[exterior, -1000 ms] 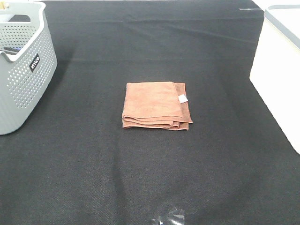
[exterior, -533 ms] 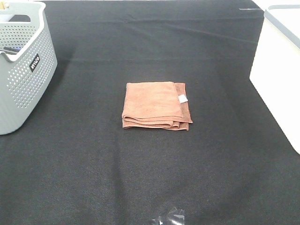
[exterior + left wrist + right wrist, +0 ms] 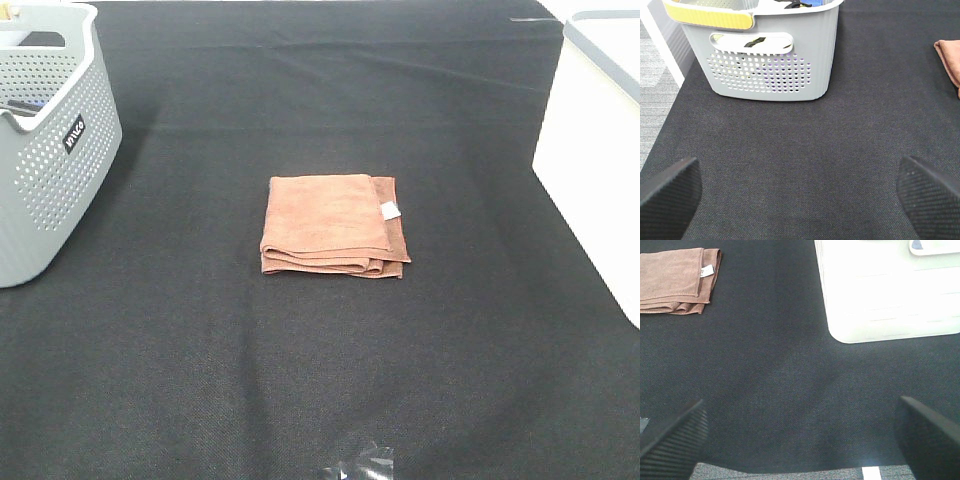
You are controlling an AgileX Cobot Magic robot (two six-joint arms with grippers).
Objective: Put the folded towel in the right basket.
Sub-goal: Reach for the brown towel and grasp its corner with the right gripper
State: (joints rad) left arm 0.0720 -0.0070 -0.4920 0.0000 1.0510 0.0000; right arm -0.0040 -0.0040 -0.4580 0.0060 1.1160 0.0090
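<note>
A folded brown towel (image 3: 333, 226) with a small white tag lies flat in the middle of the black table. It also shows in the right wrist view (image 3: 677, 280), and its edge shows in the left wrist view (image 3: 950, 59). The white right basket (image 3: 598, 150) stands at the table's right edge and shows in the right wrist view (image 3: 887, 290). My left gripper (image 3: 797, 192) is open and empty over bare cloth near the grey basket. My right gripper (image 3: 800, 432) is open and empty over bare cloth, between towel and white basket. Neither gripper shows in the high view.
A grey perforated basket (image 3: 45, 140) with items inside stands at the table's left edge; it shows in the left wrist view (image 3: 765, 50) with a yellow handle. A small piece of clear tape (image 3: 360, 462) lies near the front edge.
</note>
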